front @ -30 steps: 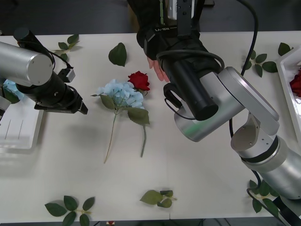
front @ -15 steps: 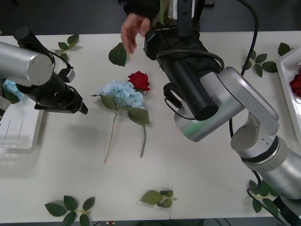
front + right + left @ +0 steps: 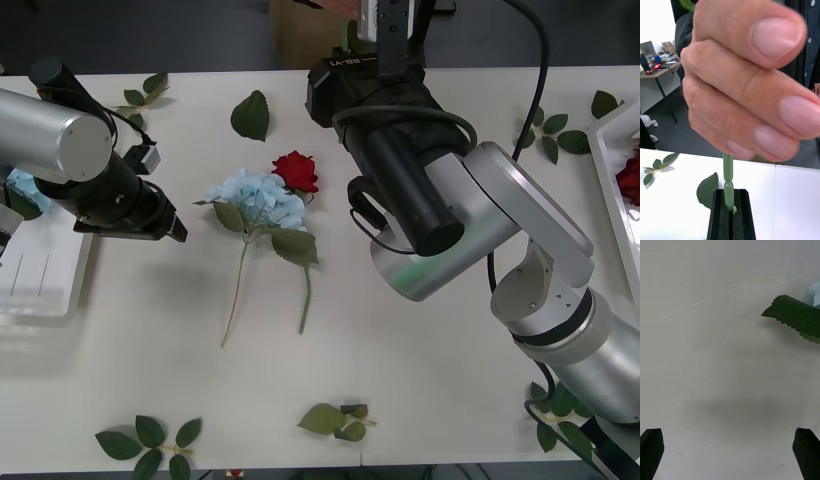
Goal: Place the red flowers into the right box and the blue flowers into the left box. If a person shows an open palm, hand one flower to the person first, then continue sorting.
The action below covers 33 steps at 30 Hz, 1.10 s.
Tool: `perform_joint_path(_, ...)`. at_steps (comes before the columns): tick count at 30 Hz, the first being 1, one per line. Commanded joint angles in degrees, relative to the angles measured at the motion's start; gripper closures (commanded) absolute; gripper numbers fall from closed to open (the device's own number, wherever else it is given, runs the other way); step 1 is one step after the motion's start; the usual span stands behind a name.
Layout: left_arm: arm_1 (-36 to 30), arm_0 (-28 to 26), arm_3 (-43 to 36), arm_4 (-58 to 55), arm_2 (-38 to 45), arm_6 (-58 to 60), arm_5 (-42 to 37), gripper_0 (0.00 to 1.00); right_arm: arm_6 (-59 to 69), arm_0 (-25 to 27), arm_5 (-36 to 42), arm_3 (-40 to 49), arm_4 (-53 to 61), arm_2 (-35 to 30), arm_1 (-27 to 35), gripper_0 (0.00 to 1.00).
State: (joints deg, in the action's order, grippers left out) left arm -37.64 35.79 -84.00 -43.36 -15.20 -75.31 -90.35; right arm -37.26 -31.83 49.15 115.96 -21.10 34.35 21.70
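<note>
Fingers (image 3: 738,215) of your right gripper (image 3: 730,210) pinch a green stem (image 3: 728,183); person's hand (image 3: 748,78) grips above. Release late, stem snaps; left gripper (image 3: 730,453) spread, idle.

Bare table (image 3: 715,352) beneath open left hand (image 3: 730,453), leaf (image 3: 797,317) beside

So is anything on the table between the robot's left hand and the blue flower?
Nothing visible. The left gripper hangs open beside the blue flower, with bare table between them. A red rose lies against the flower's far side, not in the path.
</note>
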Motion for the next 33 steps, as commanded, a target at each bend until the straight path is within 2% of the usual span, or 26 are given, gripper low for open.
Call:
perform_joint_path(1, 0.82, 2.80, -1.69, -0.06, 0.09, -2.65, 0.70, 0.00, 3.07, -1.13, -1.34, 1.02, -0.43, 0.28, -0.69, 1.00)
perform_joint_path(6, 0.82, 2.80, -1.69, 0.03, 0.09, -2.74, 0.70, 0.00, 3.07, -0.78, -2.30, 0.93, -0.52, 0.28, -0.43, 1.00)
perform_joint_path(7, 0.82, 2.80, -1.69, -0.06, 0.09, -2.74, 0.70, 0.00, 3.07, -0.69, -2.39, 0.93, -0.52, 0.28, -0.43, 0.83)
perform_joint_path(8, 0.73, 2.80, -1.69, 0.03, 0.17, -2.74, 0.70, 0.00, 3.07, -0.78, -2.39, 1.02, -0.52, 0.28, -0.43, 0.59)
perform_joint_path(9, 0.82, 2.80, -1.69, 0.03, 0.17, -2.74, 0.79, 0.00, 3.07, -0.78, -2.39, 1.02, -0.52, 0.28, -0.43, 0.47)
perform_joint_path(10, 0.82, 2.80, -1.69, 0.03, 0.09, -2.91, 0.79, 0.00, 3.07, -0.78, -2.39, 1.02, -0.43, 0.28, -0.43, 0.15)
perform_joint_path(11, 0.82, 2.80, -1.69, 0.03, 0.09, -3.00, 0.79, 0.00, 3.16, -0.78, -2.39, 1.02, -0.43, 0.28, -0.43, 0.05)
perform_joint_path(12, 0.82, 2.80, -1.69, 0.03, 0.09, -3.00, 0.79, 0.00, 3.25, -0.78, -2.39, 0.93, -0.43, 0.28, -0.43, 0.00)
perform_joint_path(20, 3.01, 2.88, -2.22, 0.38, 0.09, -1.94, -0.80, 0.00, 3.42, -0.78, -2.39, 1.02, -0.34, 0.28, -0.07, 0.00)
perform_joint_path(23, 4.42, 3.06, -2.48, 1.00, 0.09, -1.33, -1.41, 0.00, 3.69, 0.10, -2.39, 2.51, 1.68, 0.19, 1.77, 0.00)
perform_joint_path(29, 7.23, 3.23, -2.48, 2.31, 0.00, -0.54, -1.59, 0.00, 2.54, 5.81, -2.39, 10.69, 13.81, -4.21, 10.03, 0.00)
perform_joint_path(33, 10.05, 3.23, -2.57, 6.53, -1.76, 0.08, -1.59, 0.00, 1.67, 9.07, -0.81, 11.21, 26.55, -10.27, 12.67, 0.00)
